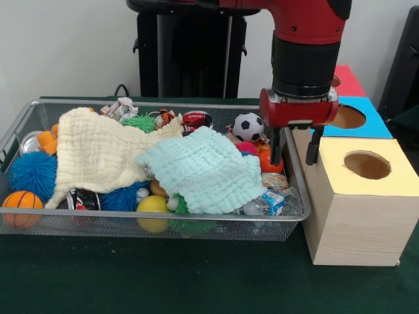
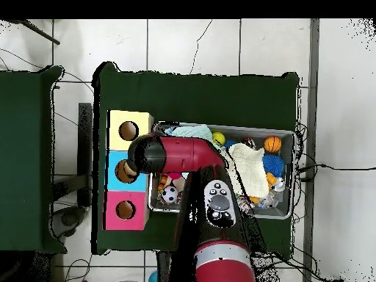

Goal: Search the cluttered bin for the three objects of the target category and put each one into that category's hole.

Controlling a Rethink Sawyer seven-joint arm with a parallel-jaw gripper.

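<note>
On the dark green worktop stands the wire mesh bin, crowded with clutter. Along its near side lie an orange basketball, a blue spiky ball, a yellow ball and, at the near right corner, a crumpled clear plastic bottle with a blue-white label, partly tucked under a mint-green cloth. A cream cloth covers much of the left and middle, hiding what lies beneath. Farther back sit a soccer ball and a green spiky ball. Right of the bin stand three boxes in a row: yellow-topped box nearest, then the blue-topped box with its round hole, and the red-topped box farthest. The claw hangs over the bin's right rim, its fingers spread and empty.
</note>
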